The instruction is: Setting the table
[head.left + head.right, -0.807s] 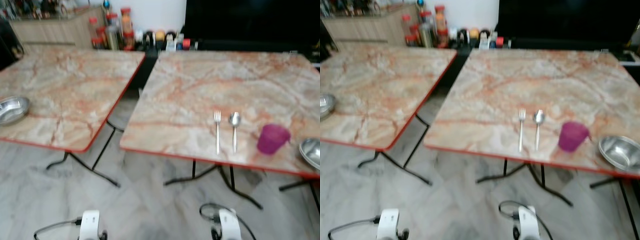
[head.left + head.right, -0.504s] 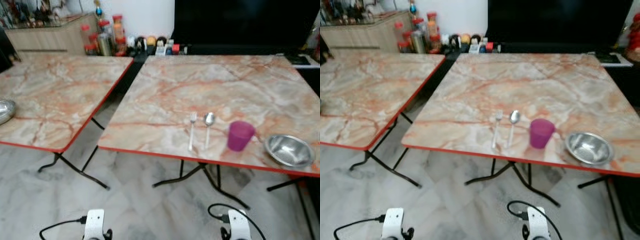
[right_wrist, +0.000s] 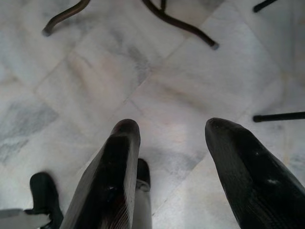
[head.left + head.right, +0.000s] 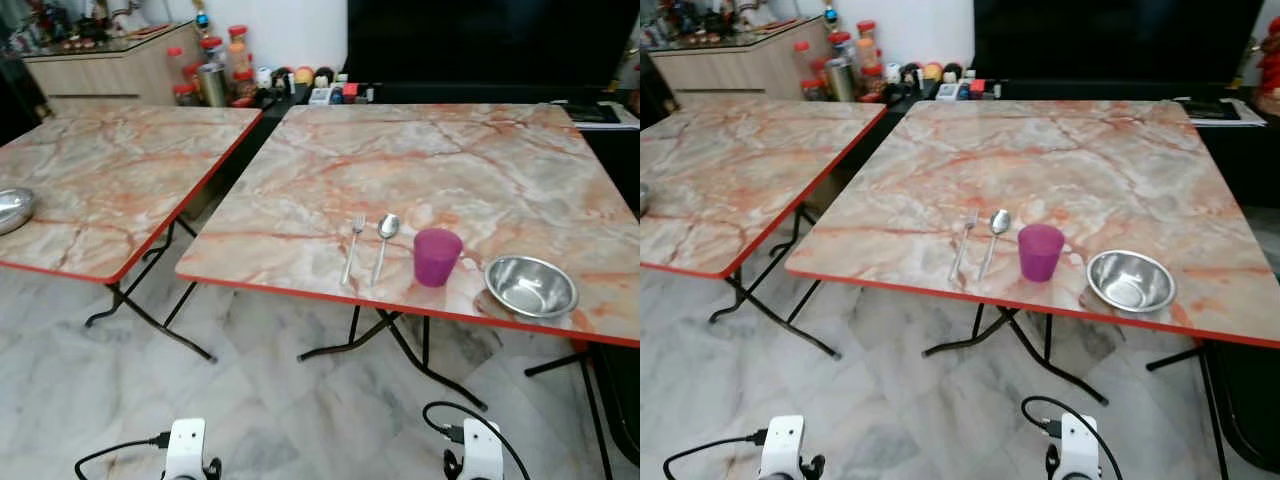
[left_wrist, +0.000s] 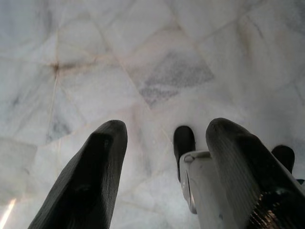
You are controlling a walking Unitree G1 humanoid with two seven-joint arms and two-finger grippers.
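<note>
On the near edge of the right marble table (image 4: 450,150) lie a fork (image 4: 351,248) and a spoon (image 4: 383,242) side by side. A purple cup (image 4: 436,256) stands just right of them, and a steel bowl (image 4: 530,286) sits further right. Another steel bowl (image 4: 12,208) rests on the left table (image 4: 120,160). Both arms hang low over the floor. My left gripper (image 5: 162,157) is open above the tiles with nothing between its fingers. My right gripper (image 3: 171,157) is open too, holding nothing.
A dark gap separates the two tables. Bottles and jars (image 4: 215,75) crowd a counter at the back left, beside a large black screen (image 4: 480,40). Black folding legs (image 4: 390,340) stand under the right table on the marble floor (image 4: 60,390).
The whole picture has shifted left, so the camera turned right and moved slightly back; the right table with cup and bowl is now more central. No object has moved.
</note>
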